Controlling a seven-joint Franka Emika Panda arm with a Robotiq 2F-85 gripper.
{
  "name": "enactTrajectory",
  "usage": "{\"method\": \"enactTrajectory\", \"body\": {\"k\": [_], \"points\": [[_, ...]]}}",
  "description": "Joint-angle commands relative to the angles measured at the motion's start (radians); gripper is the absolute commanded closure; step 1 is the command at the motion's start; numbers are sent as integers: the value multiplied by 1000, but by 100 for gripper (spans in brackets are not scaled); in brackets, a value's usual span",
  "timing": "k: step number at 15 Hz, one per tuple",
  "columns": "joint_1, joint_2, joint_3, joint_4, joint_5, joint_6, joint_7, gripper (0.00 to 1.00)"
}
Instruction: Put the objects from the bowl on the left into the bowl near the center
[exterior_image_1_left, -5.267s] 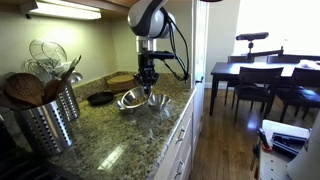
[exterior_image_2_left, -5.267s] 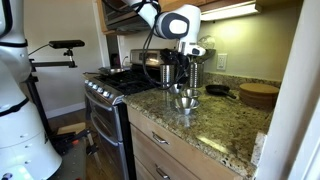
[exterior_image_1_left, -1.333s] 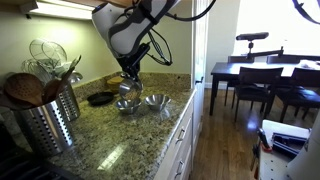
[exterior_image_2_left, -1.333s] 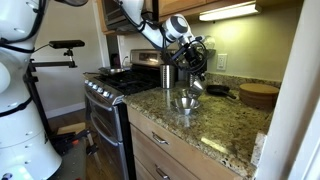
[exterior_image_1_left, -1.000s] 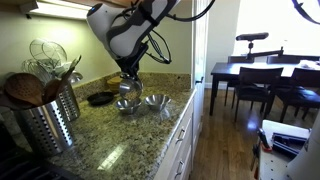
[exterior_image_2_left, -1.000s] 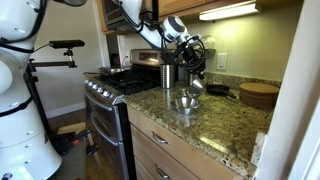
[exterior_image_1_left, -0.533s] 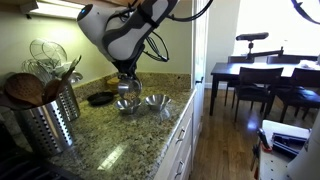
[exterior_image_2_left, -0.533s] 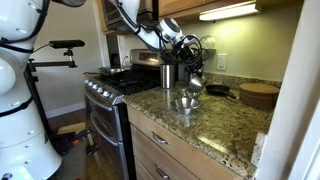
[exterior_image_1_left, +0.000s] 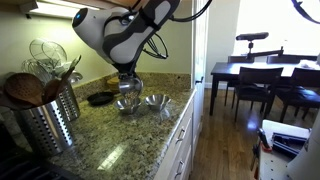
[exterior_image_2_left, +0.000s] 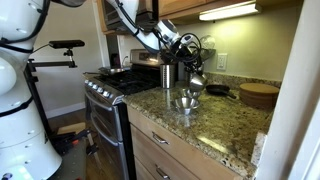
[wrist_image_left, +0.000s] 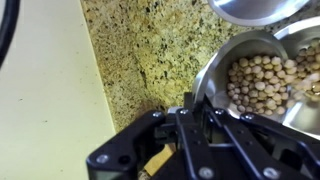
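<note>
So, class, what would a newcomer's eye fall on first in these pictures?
The white robot arm bends low over the granite counter, its fingers clamped on the rim of a tilted steel bowl. In the wrist view that bowl holds pale round beans. A steel utensil holder fills the near corner in an exterior view.
</note>
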Motion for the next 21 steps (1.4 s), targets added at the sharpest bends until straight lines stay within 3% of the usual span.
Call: {"method": "enactTrajectory", "body": {"k": [1, 21], "points": [[10, -24, 9, -28, -69, -44, 48, 92], [24, -23, 87, -61, -235, -133, 106, 92]]}}
